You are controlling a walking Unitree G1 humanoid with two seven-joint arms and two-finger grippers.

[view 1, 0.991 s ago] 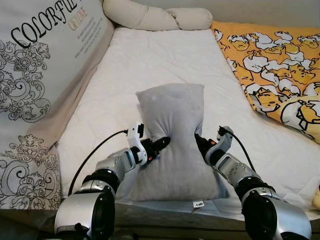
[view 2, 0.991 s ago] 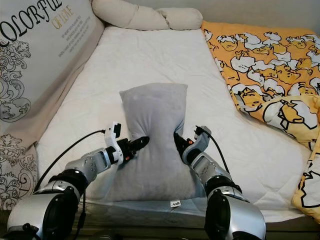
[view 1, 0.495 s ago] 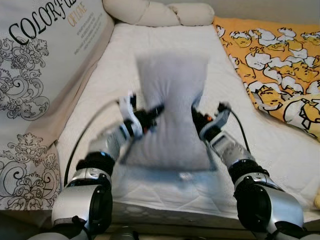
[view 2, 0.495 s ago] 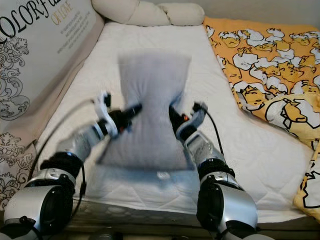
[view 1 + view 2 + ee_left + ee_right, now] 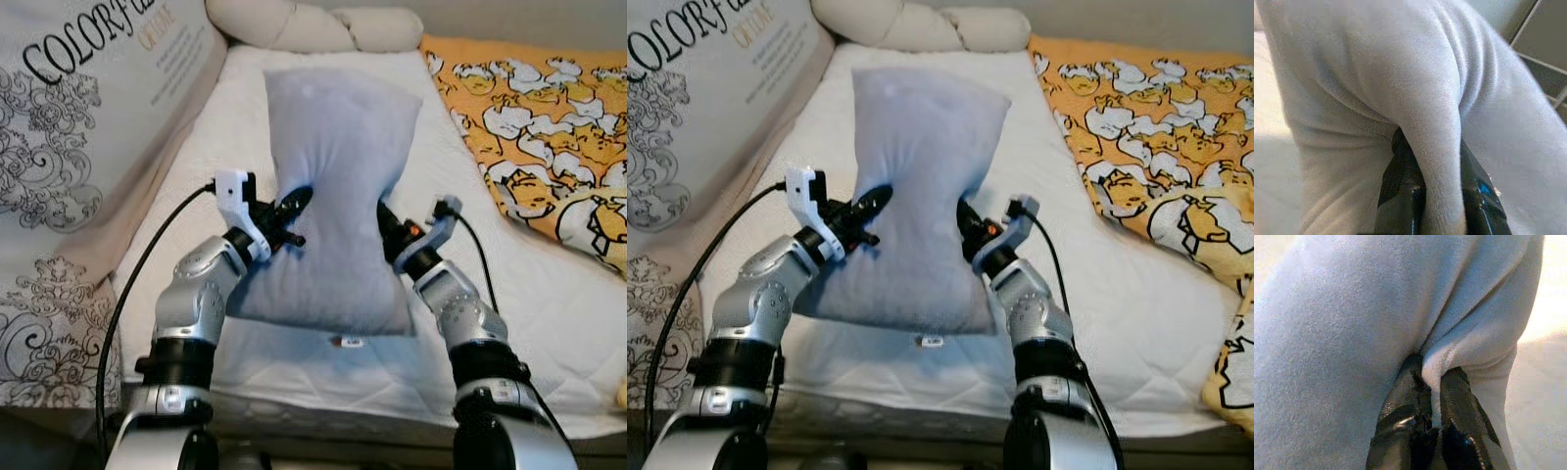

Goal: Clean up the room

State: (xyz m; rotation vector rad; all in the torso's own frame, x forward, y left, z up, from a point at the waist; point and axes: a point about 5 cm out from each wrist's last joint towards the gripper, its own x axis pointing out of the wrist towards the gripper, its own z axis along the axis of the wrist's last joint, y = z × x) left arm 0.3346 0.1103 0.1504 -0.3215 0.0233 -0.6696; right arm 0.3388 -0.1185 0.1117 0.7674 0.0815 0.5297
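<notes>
Left eye view: grey pillow (image 5: 338, 186) held above the white mattress (image 5: 549, 294), pinched at both sides — left gripper (image 5: 291, 209), right gripper (image 5: 388, 223); left wrist view: fingers (image 5: 1400, 196) clamp a fabric fold; right wrist view: fingers (image 5: 1400, 406) likewise clamped.
</notes>
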